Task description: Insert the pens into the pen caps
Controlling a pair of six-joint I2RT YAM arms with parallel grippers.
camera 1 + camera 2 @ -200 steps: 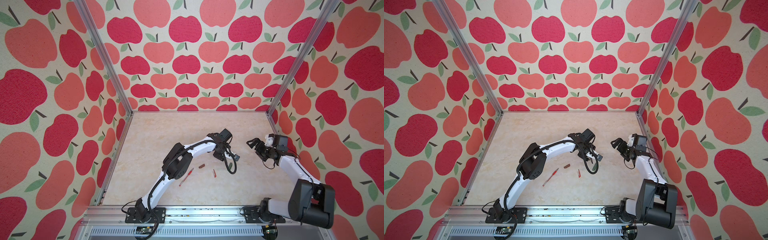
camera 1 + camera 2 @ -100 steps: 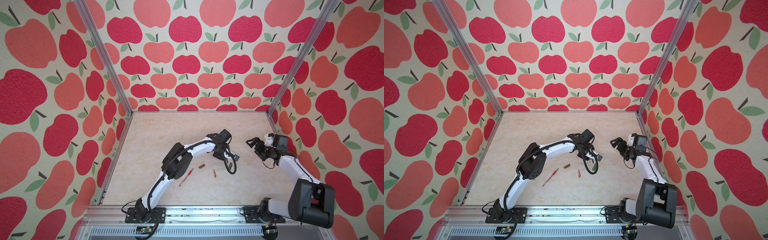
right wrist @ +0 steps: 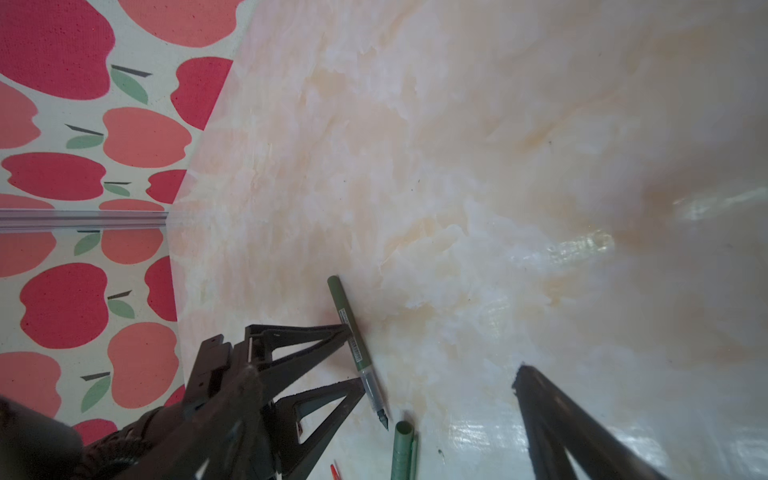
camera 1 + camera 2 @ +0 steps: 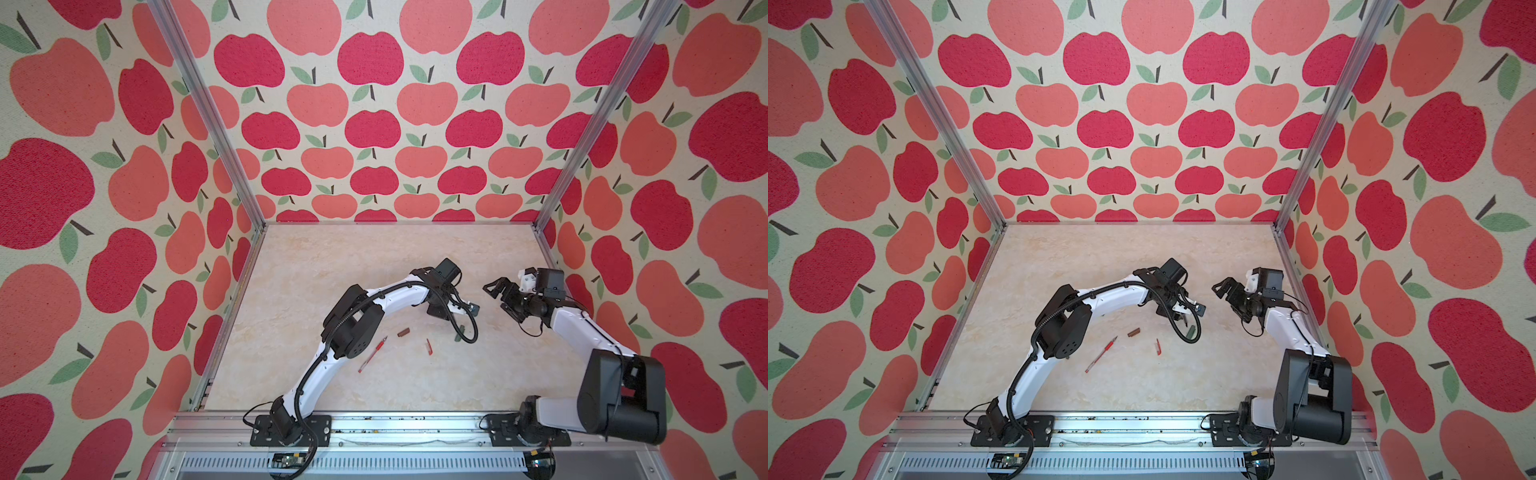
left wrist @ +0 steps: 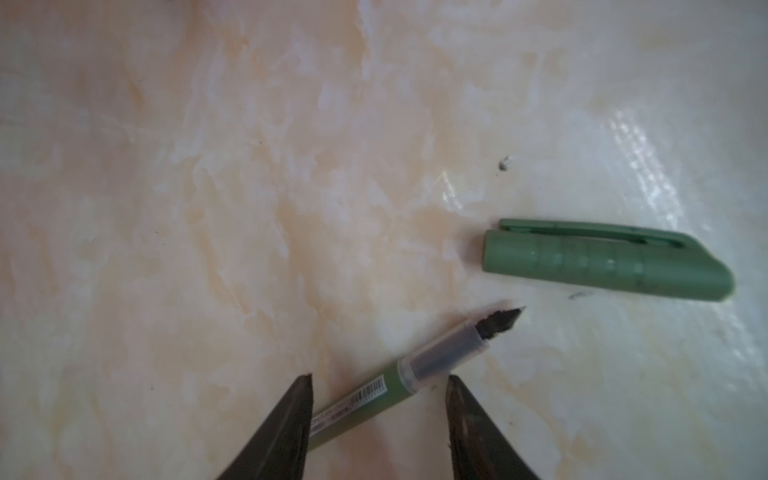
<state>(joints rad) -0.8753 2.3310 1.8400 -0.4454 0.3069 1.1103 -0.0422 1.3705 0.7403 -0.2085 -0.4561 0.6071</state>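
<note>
Left wrist view: left gripper (image 5: pixel 379 377) jaws apart astride green pen (image 5: pixel 440 349), lower centre, likely to line its nib toward green cap (image 5: pixel 602 262), right. Right gripper (image 4: pixel 498 296) hovers, jaws wide, empty.

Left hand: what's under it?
Under the left hand, between its open fingers, the green pen lies on the table, uncapped, nib near the separate green cap. Its rear end is hidden behind one finger.

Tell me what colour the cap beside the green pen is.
The cap is green, like the pen. It shows best in the left wrist view.
</note>
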